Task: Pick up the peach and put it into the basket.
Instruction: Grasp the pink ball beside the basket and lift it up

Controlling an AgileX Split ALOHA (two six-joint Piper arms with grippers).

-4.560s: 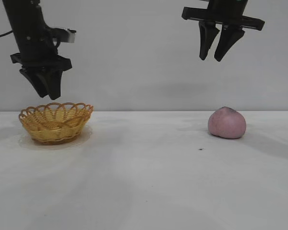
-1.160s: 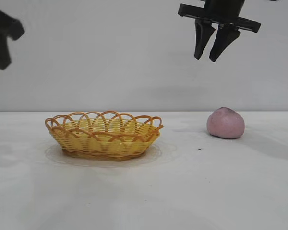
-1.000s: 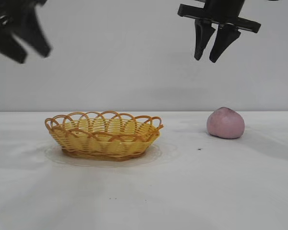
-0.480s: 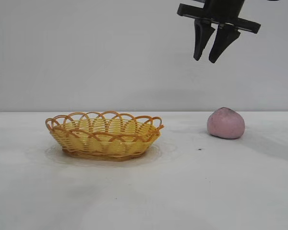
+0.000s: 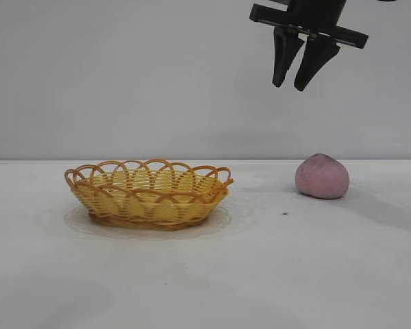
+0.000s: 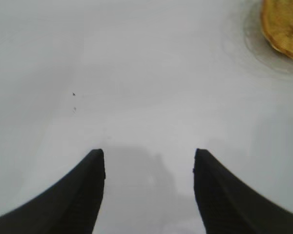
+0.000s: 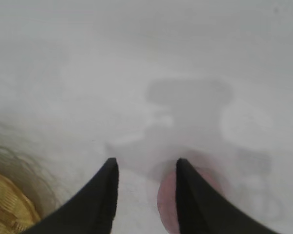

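The pink-mauve peach (image 5: pixel 322 177) sits on the white table at the right. The yellow-tan wicker basket (image 5: pixel 148 193) stands left of centre, apart from the peach. My right gripper (image 5: pixel 290 86) hangs open and empty high above the table, a little left of the peach. In the right wrist view the gripper (image 7: pixel 145 163) shows its jaws apart, with the peach (image 7: pixel 167 200) partly hidden behind one finger and the basket (image 7: pixel 10 209) at the edge. My left gripper (image 6: pixel 148 153) is out of the exterior view; its wrist view shows it open over bare table, with the basket (image 6: pixel 283 24) in a corner.
The white table (image 5: pixel 260 274) runs across the whole view with a grey wall behind. A small dark speck (image 5: pixel 285 213) lies on the table in front of the peach.
The left arm has swung up and out of the exterior view at the left. The right gripper has drifted slightly left. The basket and the peach have stayed in place over the last second.
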